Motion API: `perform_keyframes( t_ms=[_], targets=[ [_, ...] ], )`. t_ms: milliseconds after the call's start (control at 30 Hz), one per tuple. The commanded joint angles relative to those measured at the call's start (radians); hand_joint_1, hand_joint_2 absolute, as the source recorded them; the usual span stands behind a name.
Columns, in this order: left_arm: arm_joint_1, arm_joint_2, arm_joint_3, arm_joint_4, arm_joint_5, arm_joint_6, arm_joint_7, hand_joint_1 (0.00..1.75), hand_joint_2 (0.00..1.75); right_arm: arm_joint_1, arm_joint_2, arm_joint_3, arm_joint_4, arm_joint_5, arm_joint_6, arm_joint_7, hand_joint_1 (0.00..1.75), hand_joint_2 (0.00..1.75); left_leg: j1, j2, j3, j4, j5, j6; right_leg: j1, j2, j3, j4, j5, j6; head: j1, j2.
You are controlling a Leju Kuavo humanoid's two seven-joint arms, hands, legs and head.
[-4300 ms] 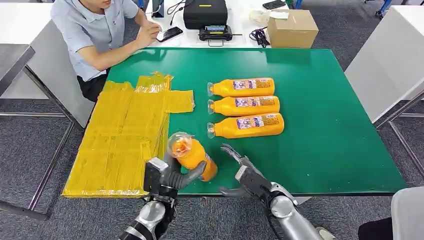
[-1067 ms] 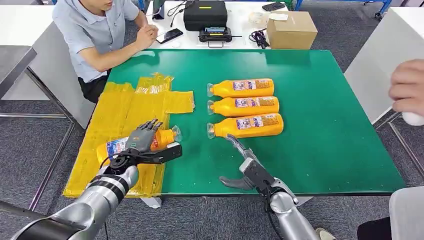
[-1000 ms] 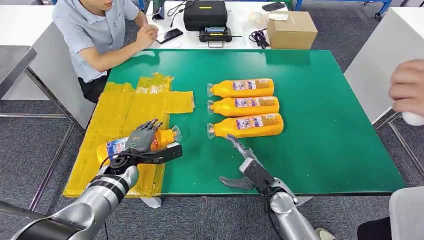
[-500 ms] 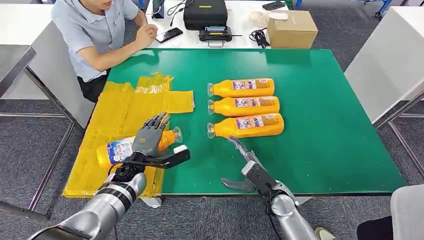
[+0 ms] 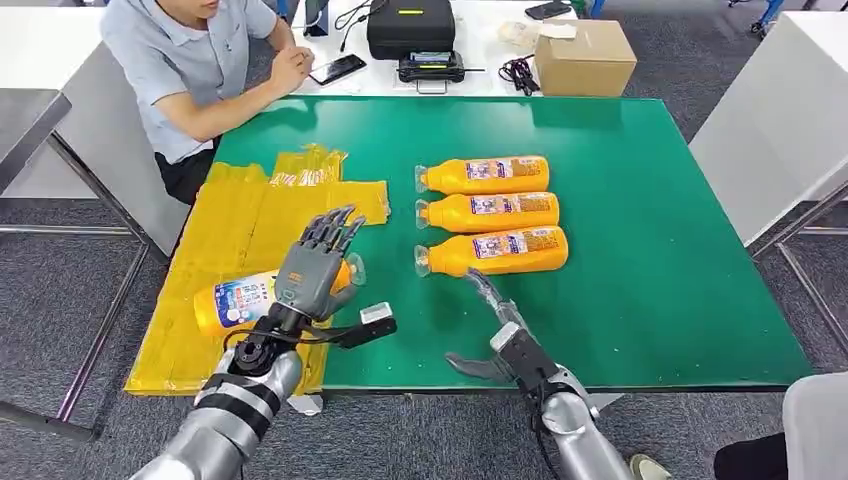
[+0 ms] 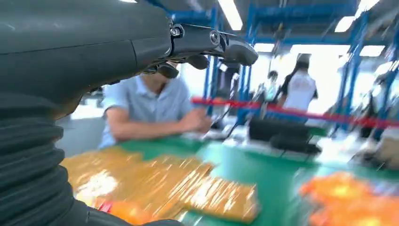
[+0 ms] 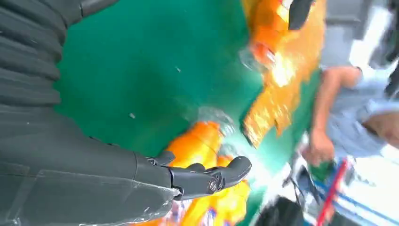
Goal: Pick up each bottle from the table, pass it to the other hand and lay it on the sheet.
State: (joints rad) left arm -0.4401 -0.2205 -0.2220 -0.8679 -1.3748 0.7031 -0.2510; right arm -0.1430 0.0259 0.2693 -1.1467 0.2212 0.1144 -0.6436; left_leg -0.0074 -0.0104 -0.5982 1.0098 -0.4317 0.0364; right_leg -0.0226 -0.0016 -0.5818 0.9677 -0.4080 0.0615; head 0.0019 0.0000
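One orange bottle (image 5: 240,298) lies on the yellow sheet (image 5: 225,262), released. The left hand (image 5: 318,268) hovers above it, fingers spread, empty. Three bottles (image 5: 487,211) wait on the green table (image 5: 640,230). The right hand (image 5: 500,322), open, should next grasp the nearest.
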Motion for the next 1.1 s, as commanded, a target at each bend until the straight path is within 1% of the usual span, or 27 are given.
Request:
perform_keyframes(
  t_ms=[33,67,100,133,167,200,233,267,333,400,467,500,533,567,633,667,700,733,767,800,833,867,933,967,1000,1067,1100],
  targets=[
    [0.040,-0.070,0.044,-0.078,0.241,-0.005,-0.148,0.00,1.75,0.039,0.084,-0.105,-0.101,-0.101,-0.035,0.016,0.00,1.75,0.002,0.002,0.002,0.001,-0.002,-0.003,0.002,0.001,0.002,0.001,-0.002,-0.004,0.000,0.000],
    [0.029,-0.069,0.002,-0.039,0.376,-0.005,-0.182,0.00,1.75,0.052,0.104,-0.129,-0.117,-0.131,-0.054,0.012,0.00,1.75,0.001,0.000,0.001,0.000,-0.001,-0.002,0.001,-0.001,0.001,0.000,-0.001,-0.002,0.000,0.000],
    [0.045,-0.065,-0.062,-0.074,0.588,-0.076,-0.244,0.00,1.75,0.062,0.104,-0.124,-0.146,-0.124,-0.075,-0.017,0.00,1.75,0.002,0.000,0.003,0.001,-0.002,-0.003,0.002,-0.001,0.003,0.000,-0.002,-0.003,0.000,0.000],
    [0.071,-0.069,-0.091,-0.120,0.741,-0.132,-0.249,0.00,1.75,0.072,0.114,-0.135,-0.158,-0.154,-0.085,0.035,0.00,1.75,0.002,0.001,0.003,0.001,-0.002,-0.003,0.002,0.000,0.003,0.001,-0.002,-0.004,-0.001,0.000],
    [0.095,-0.060,-0.123,-0.161,0.836,-0.148,-0.254,0.00,1.75,0.081,0.119,-0.137,-0.169,-0.168,-0.105,0.088,0.00,0.00,0.002,0.000,0.003,0.001,-0.002,-0.003,0.002,-0.001,0.003,0.001,-0.002,-0.004,0.000,0.000],
    [0.133,-0.050,-0.159,-0.215,0.946,-0.131,-0.283,0.00,1.75,0.088,0.132,-0.140,-0.179,-0.193,-0.156,0.160,0.00,0.00,0.001,-0.001,0.000,0.000,-0.001,-0.002,0.001,-0.001,0.000,0.000,-0.001,-0.002,0.000,0.000],
    [0.157,-0.054,-0.172,-0.253,0.997,-0.066,-0.342,0.00,1.75,0.084,0.129,-0.128,-0.173,-0.145,-0.250,0.190,0.00,0.00,0.002,0.000,0.002,0.001,-0.002,-0.003,0.002,-0.001,0.001,0.000,-0.002,-0.003,0.000,0.000],
    [0.176,-0.045,-0.210,-0.281,1.029,-0.019,-0.369,0.00,1.75,0.073,0.129,-0.099,-0.165,-0.124,-0.306,0.204,0.00,0.00,0.001,0.002,0.003,0.001,-0.003,-0.003,0.002,0.001,0.002,0.000,-0.002,-0.003,0.000,0.000],
    [0.182,-0.042,-0.219,-0.290,1.033,-0.014,-0.368,0.00,1.75,0.067,0.130,-0.094,-0.160,-0.126,-0.311,0.205,0.00,0.00,0.001,0.004,0.003,0.001,-0.003,-0.002,0.002,0.003,0.001,0.001,-0.002,-0.003,-0.001,0.000],
    [0.178,-0.037,-0.228,-0.291,1.038,-0.009,-0.362,0.00,1.75,0.062,0.128,-0.089,-0.154,-0.129,-0.316,0.206,0.00,0.00,0.002,0.002,0.002,0.001,-0.003,-0.003,0.002,0.001,0.001,0.000,-0.002,-0.003,-0.001,0.000],
    [0.166,-0.030,-0.233,-0.281,1.049,-0.005,-0.357,0.00,1.75,0.061,0.121,-0.084,-0.152,-0.135,-0.320,0.205,0.00,0.00,0.000,0.001,-0.001,0.000,-0.001,-0.001,0.000,0.001,-0.002,0.000,0.000,-0.001,0.000,0.000],
    [0.172,-0.036,-0.230,-0.294,1.098,-0.023,-0.370,0.00,1.75,0.062,0.118,-0.081,-0.161,-0.134,-0.337,0.181,0.00,0.00,0.001,0.002,0.001,0.000,-0.002,-0.002,0.002,0.001,0.000,0.000,-0.001,-0.003,0.000,0.000],
    [0.176,-0.040,-0.240,-0.302,1.152,-0.040,-0.384,0.00,1.75,0.063,0.111,-0.074,-0.166,-0.136,-0.344,0.168,0.00,1.75,0.002,0.003,0.002,0.000,-0.002,-0.003,0.002,0.002,0.001,0.000,-0.001,-0.004,0.000,0.000],
    [0.192,-0.057,-0.246,-0.324,1.242,-0.067,-0.386,0.00,1.75,0.069,0.109,-0.078,-0.189,-0.121,-0.383,0.143,0.00,1.75,0.002,0.003,0.002,0.001,-0.003,-0.003,0.002,0.002,0.001,0.001,-0.002,-0.004,0.000,0.000],
    [0.193,-0.047,-0.285,-0.326,1.348,-0.109,-0.348,0.00,1.75,0.076,0.103,-0.087,-0.212,-0.077,-0.454,0.141,0.00,1.75,0.002,0.001,0.001,0.001,-0.002,-0.003,0.002,0.000,0.000,0.000,-0.001,-0.003,0.000,0.000],
    [0.189,-0.033,-0.316,-0.313,1.434,-0.182,-0.290,0.00,1.75,0.088,0.093,-0.104,-0.237,-0.017,-0.530,0.124,0.00,1.75,0.001,0.000,0.000,0.001,-0.002,-0.002,0.002,0.000,0.000,0.000,-0.002,-0.003,0.000,0.000],
    [0.184,-0.028,-0.327,-0.299,1.448,-0.176,-0.291,0.00,1.75,0.090,0.073,-0.095,-0.241,0.053,-0.566,0.116,0.00,1.75,0.001,0.000,0.000,0.001,-0.002,-0.002,0.001,0.000,-0.001,0.000,-0.001,-0.003,0.000,0.000],
    [0.183,-0.029,-0.327,-0.292,1.453,-0.165,-0.304,0.00,1.75,0.088,0.053,-0.080,-0.237,0.108,-0.576,0.120,0.00,1.75,0.001,0.000,0.001,0.000,-0.001,-0.001,0.001,-0.001,0.000,-0.001,-0.001,-0.002,0.000,0.000],
    [0.193,-0.033,-0.320,-0.295,1.467,-0.170,-0.317,0.00,1.75,0.082,0.010,-0.050,-0.210,0.251,-0.612,0.130,0.00,1.75,0.000,0.000,0.000,-0.001,-0.001,-0.001,0.000,-0.001,-0.001,-0.001,-0.001,-0.002,0.000,0.000],
    [0.199,-0.027,-0.323,-0.304,1.466,-0.176,-0.318,0.00,1.75,0.078,-0.017,-0.030,-0.187,0.320,-0.605,0.148,0.00,1.75,0.001,-0.001,0.002,-0.001,-0.002,-0.002,0.001,-0.002,0.003,-0.002,-0.001,-0.003,0.000,0.000],
    [0.209,-0.021,-0.324,-0.319,1.467,-0.188,-0.315,0.00,1.75,0.073,-0.040,-0.016,-0.161,0.410,-0.624,0.173,0.00,1.75,0.001,-0.001,0.002,-0.001,-0.001,-0.002,0.001,-0.001,0.002,-0.002,-0.001,-0.002,0.000,0.000],
    [0.215,-0.014,-0.327,-0.329,1.465,-0.201,-0.308,0.00,1.75,0.065,-0.053,-0.010,-0.135,0.434,-0.619,0.180,0.00,1.75,0.002,0.000,0.003,-0.001,-0.002,-0.002,0.002,0.000,0.003,-0.003,-0.001,-0.003,-0.001,0.000],
    [0.235,0.001,-0.325,-0.359,1.477,-0.254,-0.283,0.00,1.75,0.043,-0.068,-0.013,-0.091,0.433,-0.589,0.185,0.00,1.75,0.001,0.002,0.004,-0.001,-0.003,-0.002,0.002,0.001,0.004,-0.003,-0.001,-0.003,0.000,0.000],
    [0.248,0.004,-0.321,-0.375,1.472,-0.274,-0.283,0.00,1.75,0.032,-0.086,-0.002,-0.077,0.480,-0.589,0.202,0.00,1.75,0.001,0.003,0.003,-0.001,-0.002,-0.002,0.001,0.003,0.003,-0.003,0.000,-0.002,0.000,0.000],
    [0.253,0.003,-0.320,-0.381,1.466,-0.278,-0.285,0.00,1.75,0.026,-0.095,0.002,-0.072,0.498,-0.580,0.214,0.00,1.75,0.001,0.003,0.004,-0.001,-0.002,-0.002,0.002,0.002,0.003,-0.002,-0.001,-0.003,0.000,0.000],
    [0.257,0.001,-0.324,-0.383,1.440,-0.271,-0.274,0.00,1.75,0.014,-0.110,0.009,-0.064,0.529,-0.567,0.234,0.00,1.75,0.000,0.002,0.000,-0.001,-0.001,-0.001,0.001,0.001,0.000,-0.002,0.000,-0.002,0.000,0.000],
    [0.256,-0.001,-0.325,-0.381,1.434,-0.268,-0.271,0.00,1.75,0.009,-0.117,0.013,-0.063,0.554,-0.571,0.247,0.00,1.75,0.001,0.003,0.002,-0.001,-0.002,-0.002,0.001,0.002,0.001,-0.002,0.000,-0.003,0.000,0.000]
  ],
)
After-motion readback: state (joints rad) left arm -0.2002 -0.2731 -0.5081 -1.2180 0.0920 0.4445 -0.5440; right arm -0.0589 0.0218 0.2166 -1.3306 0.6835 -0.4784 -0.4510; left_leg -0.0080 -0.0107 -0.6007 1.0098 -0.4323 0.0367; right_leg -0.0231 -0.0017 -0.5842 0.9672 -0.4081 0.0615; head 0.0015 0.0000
